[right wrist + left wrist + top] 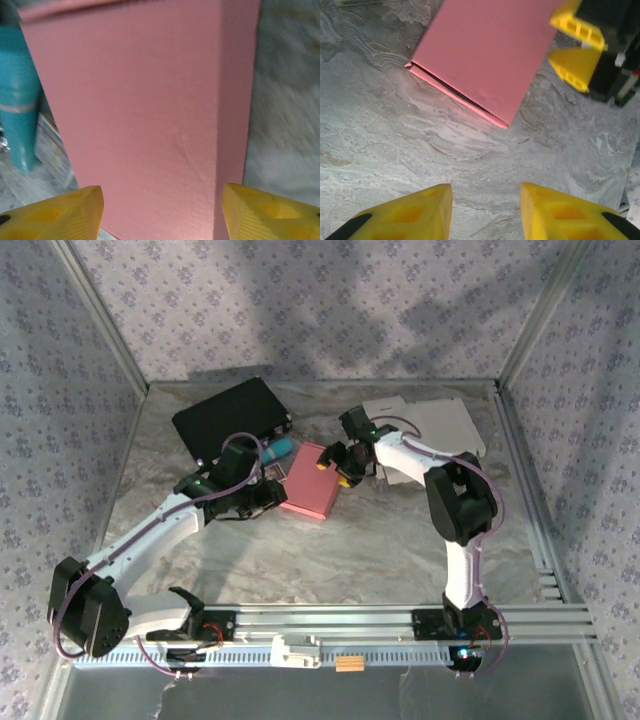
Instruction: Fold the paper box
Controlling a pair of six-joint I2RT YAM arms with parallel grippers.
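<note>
The pink paper box (310,485) lies flat on the marbled table, its lid down; a thin gap runs along the short front edge in the left wrist view (485,55). My left gripper (272,492) hovers just left of the box, open, with bare table between its yellow fingertips (486,210). My right gripper (334,472) is at the box's far right end, open wide. One yellow finger is over the box's pink top (150,115), the other just past its right edge; I cannot tell if they touch it. The right gripper's fingers (575,45) also appear beside the box's corner.
A black case (230,415) lies at the back left. A teal object (280,447) and a small printed pack (50,150) sit just left of the box. Flat pale cardboard (440,420) rests at the back right. Patterned walls enclose the table.
</note>
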